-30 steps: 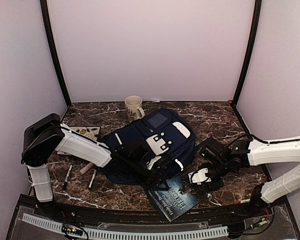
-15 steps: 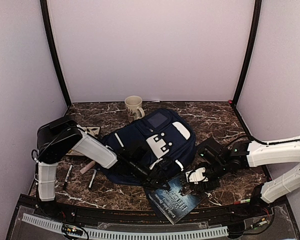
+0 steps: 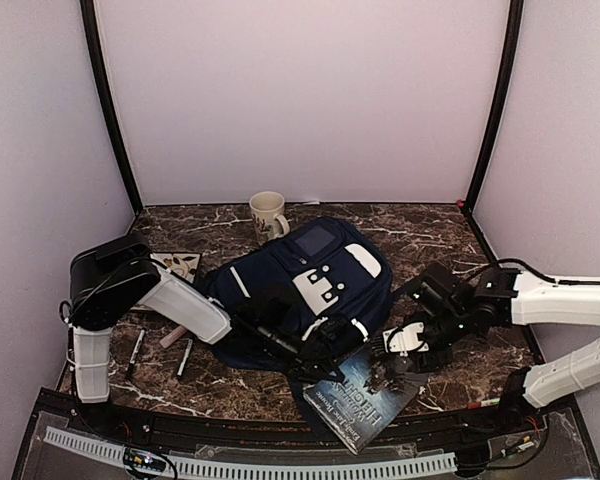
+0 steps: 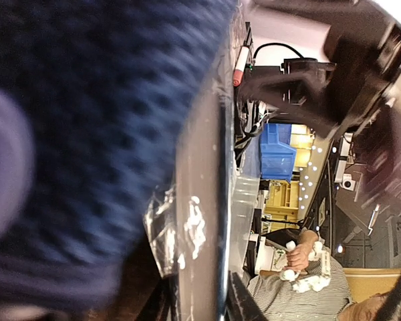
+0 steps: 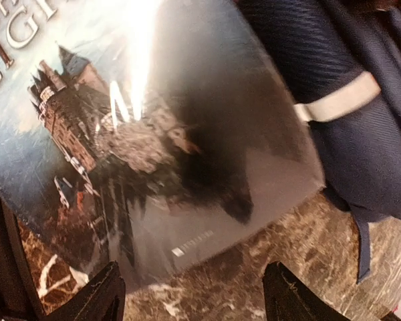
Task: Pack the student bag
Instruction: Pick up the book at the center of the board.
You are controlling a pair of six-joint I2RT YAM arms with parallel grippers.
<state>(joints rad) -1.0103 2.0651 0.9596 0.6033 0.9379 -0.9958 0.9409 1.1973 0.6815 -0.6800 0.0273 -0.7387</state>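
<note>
Marble of a dark, white-veined pattern is seen across the surface (image 3: 430, 240). The student bag (image 3: 270, 290) is laid flat near the middle of it, with its white front patch and buckle straps turned upward. A cream mug (image 3: 268, 215) is stood just behind the bag, at the far side. A small printed card (image 3: 175, 264) is found to the left of the bag, and two dark pens (image 3: 137, 350) are laid on the surface nearer the front edge.

A book (image 3: 355, 405) with a dark castle cover is laid just in front of the bag, its far corner tucked against the bag's near edge.

The left tool (image 3: 318, 352) is pressed against the bag's near edge. In the left wrist view blurred navy mesh is shown close up, with the room beyond it, so whether its jaws are apart or together cannot be told.

The right tool (image 3: 385, 370) is held over the book's right part. In the right wrist view its fingers (image 5: 100, 297) are seen well apart above the book's corner, with nothing clamped between them.
</note>
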